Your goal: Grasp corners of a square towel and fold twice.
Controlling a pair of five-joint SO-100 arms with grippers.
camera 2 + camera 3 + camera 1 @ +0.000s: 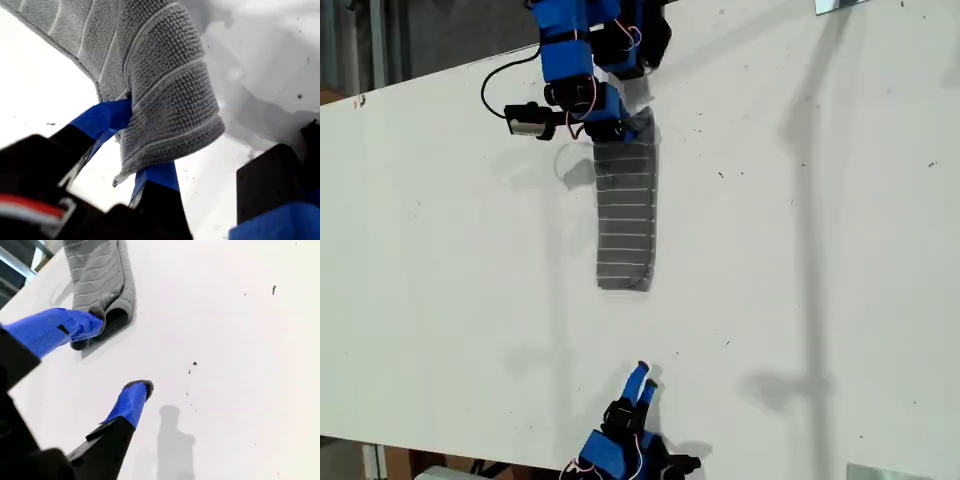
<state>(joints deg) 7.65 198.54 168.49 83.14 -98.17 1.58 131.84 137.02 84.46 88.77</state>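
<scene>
**One end of the towel pinched, the other end free**

Your first gripper (131,150) has its blue-taped jaws pressed onto the towel (625,215): in the first wrist view a folded corner of the cloth (170,120) hangs over and between them. In the exterior view that gripper (632,128) sits at the far end of the towel, under the blue arm reaching in from the top of the frame.

The towel itself lies as a long, narrow folded strip on the white table (820,250), running from the far arm toward the near one, a little left of centre in the exterior view.

Your second gripper (111,357) has its jaws spread and holds nothing; the second wrist view shows the rolled near end of the towel (102,300) just beyond its fingertips. In the exterior view it (642,384) sits near the bottom edge, apart from the cloth.
</scene>
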